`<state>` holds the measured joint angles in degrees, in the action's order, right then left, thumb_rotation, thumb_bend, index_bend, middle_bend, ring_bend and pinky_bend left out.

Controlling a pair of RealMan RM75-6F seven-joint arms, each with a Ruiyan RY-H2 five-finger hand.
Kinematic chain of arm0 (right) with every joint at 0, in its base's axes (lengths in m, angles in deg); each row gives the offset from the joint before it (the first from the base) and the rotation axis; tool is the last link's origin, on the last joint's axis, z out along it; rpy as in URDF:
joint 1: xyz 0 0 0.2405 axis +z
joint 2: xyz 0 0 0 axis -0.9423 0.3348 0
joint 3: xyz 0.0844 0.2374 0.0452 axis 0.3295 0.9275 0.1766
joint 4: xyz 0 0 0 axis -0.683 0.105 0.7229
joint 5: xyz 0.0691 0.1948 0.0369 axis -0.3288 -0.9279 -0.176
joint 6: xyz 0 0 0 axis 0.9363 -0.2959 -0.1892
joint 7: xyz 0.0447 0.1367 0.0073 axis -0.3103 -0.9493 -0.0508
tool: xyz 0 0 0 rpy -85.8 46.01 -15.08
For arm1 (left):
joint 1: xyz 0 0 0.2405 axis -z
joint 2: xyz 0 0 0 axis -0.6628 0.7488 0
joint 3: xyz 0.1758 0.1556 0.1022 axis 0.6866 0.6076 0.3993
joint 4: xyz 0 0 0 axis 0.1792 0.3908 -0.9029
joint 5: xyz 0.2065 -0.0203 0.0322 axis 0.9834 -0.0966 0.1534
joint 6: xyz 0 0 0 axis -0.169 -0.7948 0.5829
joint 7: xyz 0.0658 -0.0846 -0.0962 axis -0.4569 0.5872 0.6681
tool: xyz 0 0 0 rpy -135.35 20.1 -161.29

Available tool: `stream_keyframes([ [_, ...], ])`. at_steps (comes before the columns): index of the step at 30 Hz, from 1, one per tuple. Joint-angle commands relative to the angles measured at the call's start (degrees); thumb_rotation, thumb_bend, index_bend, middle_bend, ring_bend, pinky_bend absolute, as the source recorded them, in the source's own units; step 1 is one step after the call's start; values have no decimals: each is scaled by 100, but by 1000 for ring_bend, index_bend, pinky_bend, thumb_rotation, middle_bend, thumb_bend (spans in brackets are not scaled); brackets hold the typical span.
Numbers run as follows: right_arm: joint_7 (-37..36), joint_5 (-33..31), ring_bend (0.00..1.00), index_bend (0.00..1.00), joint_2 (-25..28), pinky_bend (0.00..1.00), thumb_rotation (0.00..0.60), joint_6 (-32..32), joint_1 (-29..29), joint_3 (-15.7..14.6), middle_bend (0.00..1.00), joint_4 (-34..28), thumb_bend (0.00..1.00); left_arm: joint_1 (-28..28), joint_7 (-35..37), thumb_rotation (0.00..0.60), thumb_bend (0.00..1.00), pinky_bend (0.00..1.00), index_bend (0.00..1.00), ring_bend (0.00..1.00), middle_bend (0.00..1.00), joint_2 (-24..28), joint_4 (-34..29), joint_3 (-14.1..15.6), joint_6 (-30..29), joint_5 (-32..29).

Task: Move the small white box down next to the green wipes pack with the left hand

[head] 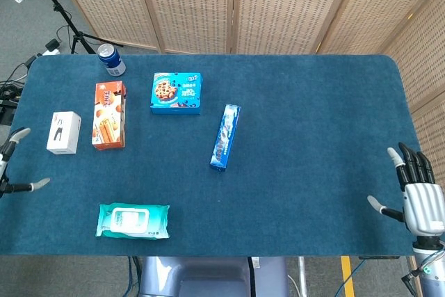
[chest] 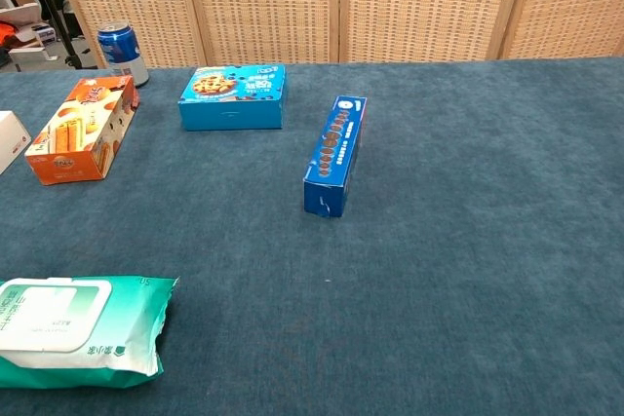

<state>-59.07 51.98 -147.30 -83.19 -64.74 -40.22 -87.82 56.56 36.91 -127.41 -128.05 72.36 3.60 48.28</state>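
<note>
Head view: orange box (head: pixel 109 115) just right of small white box (head: pixel 63 132).

We count one small white box (head: pixel 63 132), one green wipes pack (head: pixel 133 220), one orange snack box (head: pixel 109 115), two blue cookie boxes (head: pixel 176 92) (head: pixel 224 137), and one soda can (head: pixel 111 59).

**Matt cloth, glossy packs**

The table (head: pixel 313 137) wears a matt blue cloth with a soft, felt-like nap. The wipes pack (head: pixel 133 221) is shiny green plastic film, crinkled at its ends, with a smooth white lid. The white box (head: pixel 63 132) looks like matt card. The can (head: pixel 110 59) is glossy metal. The far screen (head: pixel 236 5) is woven cane in pale wood frames.
</note>
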Motion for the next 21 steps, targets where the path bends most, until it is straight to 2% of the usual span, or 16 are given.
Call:
stream_keyframes([
  [1,-36,-60,0,0,6,0,600,41,10,25,0,14,0,667,948,600,0,0,0,0,0,-119,333,-521,1303,-942],
  [7,-47,-187,0,0,-13,0,600,164,51,62,0,73,0,1069,1120,600,0,0,0,0,0,-513,1082,-785,2044,-1363],
  [16,-34,-366,0,0,-49,0,600,316,101,118,0,141,0,1477,1872,600,0,0,0,0,0,-1081,2007,-1209,3019,-1776],
  [21,-30,-405,0,0,-61,0,600,361,118,127,0,166,0,1555,2115,600,0,0,0,0,0,-1250,2290,-1381,3410,-1957],
])
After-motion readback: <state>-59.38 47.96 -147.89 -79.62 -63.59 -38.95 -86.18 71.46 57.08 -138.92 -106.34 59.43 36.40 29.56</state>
